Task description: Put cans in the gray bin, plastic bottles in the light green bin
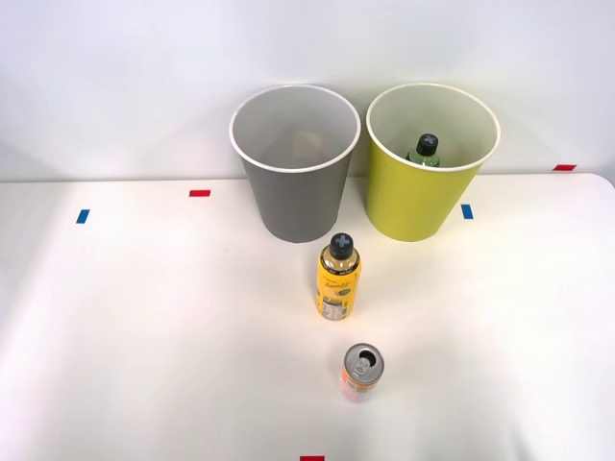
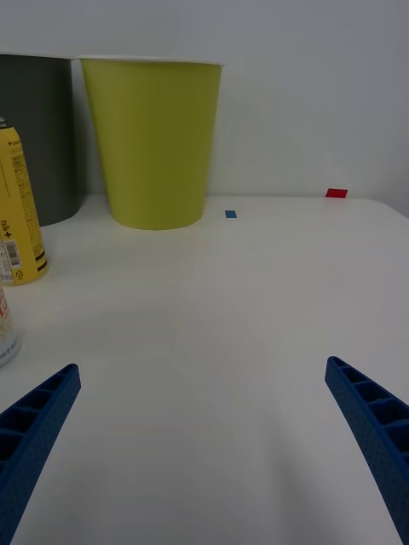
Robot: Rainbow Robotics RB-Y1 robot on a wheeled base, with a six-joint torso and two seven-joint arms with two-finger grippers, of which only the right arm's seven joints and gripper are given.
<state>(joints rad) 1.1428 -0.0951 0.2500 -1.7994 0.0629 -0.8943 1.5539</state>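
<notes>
A short orange and pink can (image 1: 362, 373) with a silver top stands upright near the table's front edge; a sliver of it, the can (image 2: 5, 334), shows in the wrist view. Behind it stands a yellow bottle (image 1: 338, 277) with a black cap, the same bottle (image 2: 19, 213) seen from the side. The gray bin (image 1: 294, 173) and the light green bin (image 1: 429, 171) stand side by side at the back. A greenish black-capped bottle (image 1: 424, 151) sits inside the light green bin (image 2: 154, 140). My right gripper (image 2: 203, 409) is open, low over the table to the right of the can, holding nothing.
Small tape marks dot the white table (image 1: 144, 327): blue (image 1: 83, 216), red (image 1: 199, 193), blue (image 1: 467, 211), red (image 1: 564, 167), and red (image 1: 311, 458) at the front edge. A white wall rises behind the bins.
</notes>
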